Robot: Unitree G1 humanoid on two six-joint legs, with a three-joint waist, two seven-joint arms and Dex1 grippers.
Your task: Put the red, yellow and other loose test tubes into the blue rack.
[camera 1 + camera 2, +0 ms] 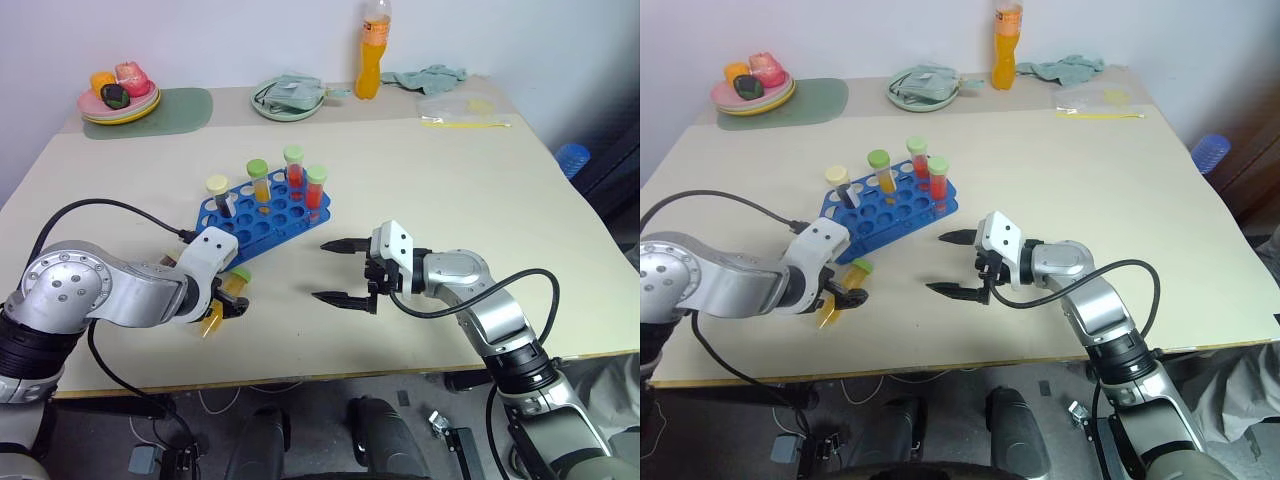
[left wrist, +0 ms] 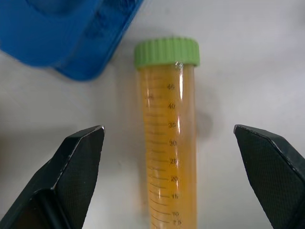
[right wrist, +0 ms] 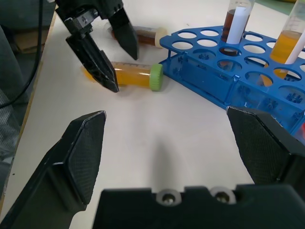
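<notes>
So the left gripper hangs wide open right over a clear plastic test tube of yellow-orange liquid with a green ribbed screw cap, one finger each side, not touching it yet as far as I can tell. The tube lies flat on the cream table, cap just beside the corner of the blue plastic rack. It looks light, stiff and smooth, so probably slippery and keen to roll; I'd pinch mid-barrel, squarely. A second, brownish capped tube lies just behind. The right gripper is wide open too, empty, near the rack. Four capped tubes already stand in the rack.
</notes>
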